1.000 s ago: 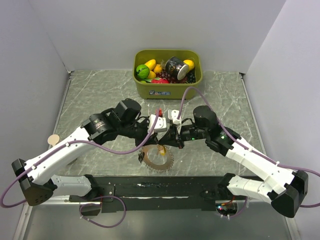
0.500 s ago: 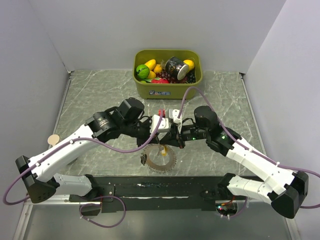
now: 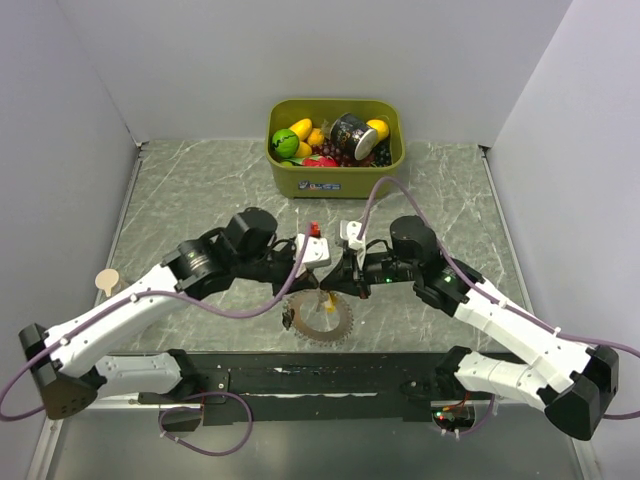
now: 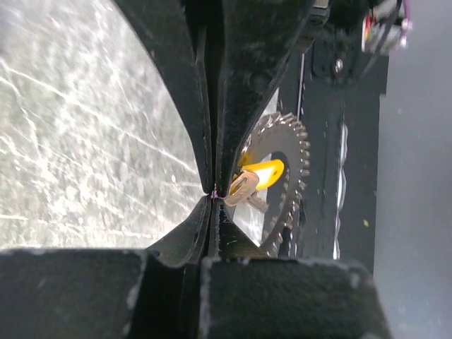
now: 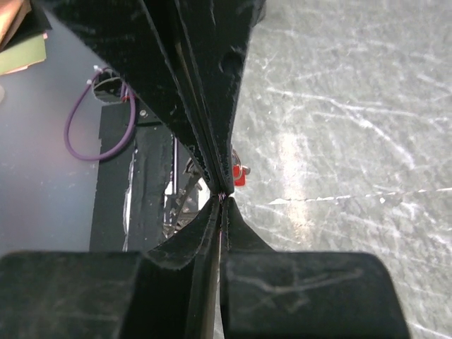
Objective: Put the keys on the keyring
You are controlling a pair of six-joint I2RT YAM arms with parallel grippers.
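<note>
The keyring, a grey toothed ring, hangs in the air below the gripper tips. Above its far rim both grippers meet tip to tip. My left gripper comes in from the left, my right gripper from the right. In the left wrist view the left gripper is shut. A yellow-headed key lies against its tip over the keyring; I cannot tell whether it is pinched. My right gripper has its jaws together, nothing visible between them. A small red key lies just past its tips.
An olive bin of toy fruit and a dark can stands at the back centre. A small wooden disc lies at the left table edge. A black strip runs along the near edge between the arm bases.
My left gripper has closed and its arm has shifted slightly left. The keyring has nudged a little to the right. The right arm has barely moved.
</note>
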